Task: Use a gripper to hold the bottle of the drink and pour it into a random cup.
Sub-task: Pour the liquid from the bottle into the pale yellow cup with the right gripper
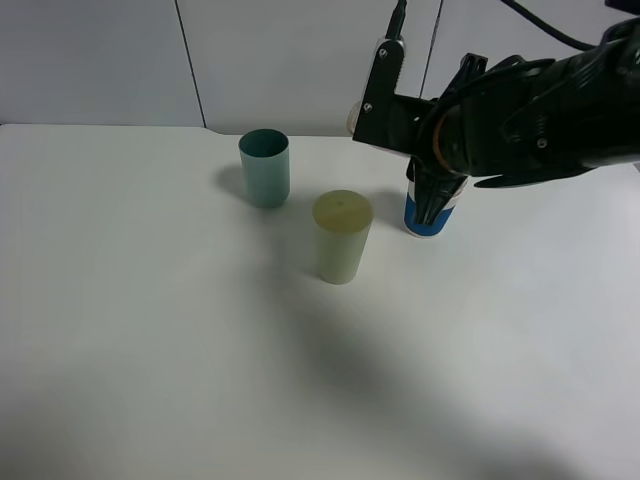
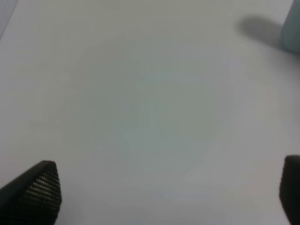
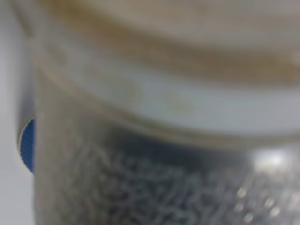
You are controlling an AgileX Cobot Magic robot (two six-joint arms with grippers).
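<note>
My right gripper [image 1: 388,118] hangs high over the table's back right, with its black arm above the blue-and-white cup. It appears shut on the bottle of the drink [image 3: 154,117], whose translucent wall and brown liquid fill the blurred right wrist view. In the exterior high view only a whitish bit of the bottle [image 1: 353,118] shows beside the black hand. The pale yellow-green cup [image 1: 343,237] stands upright on the table, left of and nearer than the gripper. My left gripper [image 2: 168,197] is open and empty above bare table, and is out of the exterior view.
A teal-green tumbler [image 1: 265,168] stands upright behind and left of the yellow-green cup; its edge shows in the left wrist view [image 2: 293,28]. A blue-and-white cup [image 1: 428,218] stands under the right arm. The white table [image 1: 150,320] meets a pale wall at the back.
</note>
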